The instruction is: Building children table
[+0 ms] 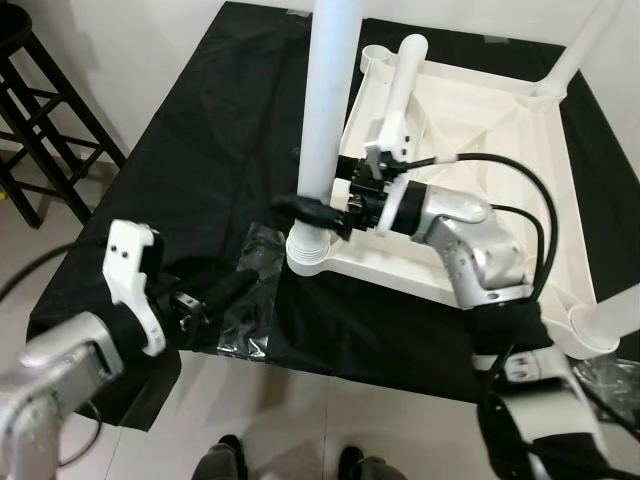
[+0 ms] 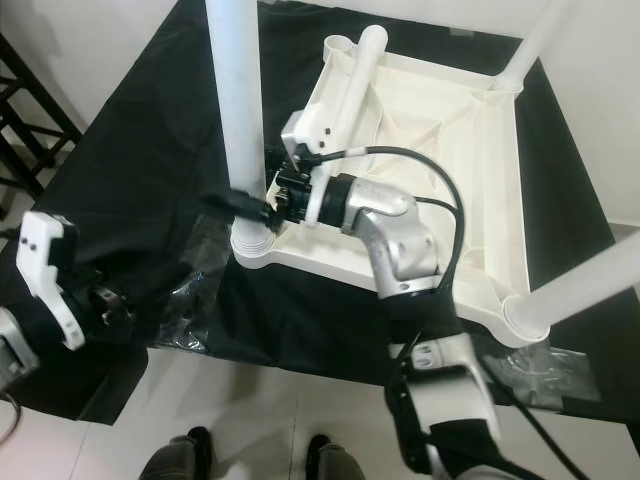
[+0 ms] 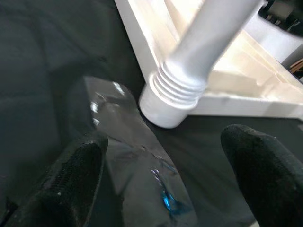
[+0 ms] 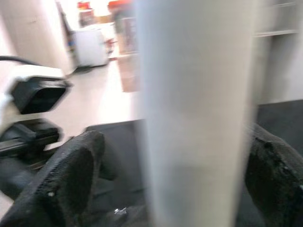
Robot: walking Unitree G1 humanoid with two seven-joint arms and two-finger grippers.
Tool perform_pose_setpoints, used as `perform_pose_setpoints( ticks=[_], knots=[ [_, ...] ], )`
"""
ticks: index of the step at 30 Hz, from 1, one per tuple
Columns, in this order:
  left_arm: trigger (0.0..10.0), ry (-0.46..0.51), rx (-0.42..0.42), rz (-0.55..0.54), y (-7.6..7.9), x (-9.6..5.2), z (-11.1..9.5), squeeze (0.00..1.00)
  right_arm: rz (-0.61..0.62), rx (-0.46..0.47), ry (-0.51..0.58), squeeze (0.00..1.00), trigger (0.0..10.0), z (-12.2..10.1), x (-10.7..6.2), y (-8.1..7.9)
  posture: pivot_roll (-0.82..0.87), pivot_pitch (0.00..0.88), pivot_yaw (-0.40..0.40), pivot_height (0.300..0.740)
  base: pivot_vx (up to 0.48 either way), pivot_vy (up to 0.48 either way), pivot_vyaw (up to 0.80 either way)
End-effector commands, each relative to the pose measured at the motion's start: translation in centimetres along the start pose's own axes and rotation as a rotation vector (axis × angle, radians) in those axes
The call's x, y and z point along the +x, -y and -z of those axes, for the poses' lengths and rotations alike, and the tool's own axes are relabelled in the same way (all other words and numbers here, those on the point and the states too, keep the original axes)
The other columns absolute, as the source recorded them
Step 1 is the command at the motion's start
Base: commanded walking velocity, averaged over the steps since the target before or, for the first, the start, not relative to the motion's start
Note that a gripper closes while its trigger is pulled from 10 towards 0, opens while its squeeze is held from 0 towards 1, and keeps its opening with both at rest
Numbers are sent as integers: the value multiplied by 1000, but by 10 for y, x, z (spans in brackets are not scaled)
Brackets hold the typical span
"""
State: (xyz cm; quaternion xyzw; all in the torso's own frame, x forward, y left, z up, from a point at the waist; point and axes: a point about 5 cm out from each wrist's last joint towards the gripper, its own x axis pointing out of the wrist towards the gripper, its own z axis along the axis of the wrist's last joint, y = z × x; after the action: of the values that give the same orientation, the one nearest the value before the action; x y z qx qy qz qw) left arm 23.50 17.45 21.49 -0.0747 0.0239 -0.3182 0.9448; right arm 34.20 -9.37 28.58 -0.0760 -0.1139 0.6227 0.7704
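Note:
The white table top (image 1: 470, 120) lies upside down on a black cloth (image 1: 210, 150). A white leg (image 1: 328, 110) stands upright in its near left corner socket (image 3: 173, 97). My right gripper (image 1: 312, 212) reaches across the table top and straddles this leg low down. It is open, with a gap beside one finger (image 4: 71, 179). A loose leg (image 1: 398, 85) lies inside the table top. My left gripper (image 1: 222, 292) hovers open over a clear plastic bag (image 3: 142, 175), just in front of the socket.
Two more legs stand at the far right corner (image 1: 575, 50) and the near right corner (image 1: 605, 325). A black stool (image 1: 40, 110) stands at the far left. A person's shoes (image 1: 225, 455) are on the floor at the near edge. A second plastic bag (image 1: 610, 375) lies at the right.

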Motion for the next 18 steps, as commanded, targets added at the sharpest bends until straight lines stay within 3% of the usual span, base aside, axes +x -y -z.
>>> perform_pose_setpoints(
  ticks=[1,2,3,10,11,12,18],
  knots=[
    [10000,-4,17,-13,10,3,9,0,-94,-16,2,416,10000,-1,1,0,180,284,-81,740,0,0,0],
    [10000,-4,17,-13,10,3,9,0,-94,-16,2,416,10000,-1,1,0,180,284,-81,740,0,0,0],
    [10000,-4,21,-30,11,5,12,0,-114,-22,-11,0,10000,0,3,2,182,285,-82,740,0,0,0],
    [10000,-9,40,-56,17,9,21,0,-145,-33,-50,0,10000,5,8,9,187,286,-81,740,0,0,0],
    [10000,-5,42,-62,18,9,22,0,-152,-28,-58,0,8039,6,9,12,191,286,-81,740,0,0,0],
    [10000,1,43,-74,19,8,22,0,-154,-21,-67,0,0,7,10,15,193,285,-82,740,0,0,0],
    [10000,15,60,-104,20,7,24,0,-157,-1,-86,0,0,10,5,20,188,280,-84,740,0,0,0]
  ],
)
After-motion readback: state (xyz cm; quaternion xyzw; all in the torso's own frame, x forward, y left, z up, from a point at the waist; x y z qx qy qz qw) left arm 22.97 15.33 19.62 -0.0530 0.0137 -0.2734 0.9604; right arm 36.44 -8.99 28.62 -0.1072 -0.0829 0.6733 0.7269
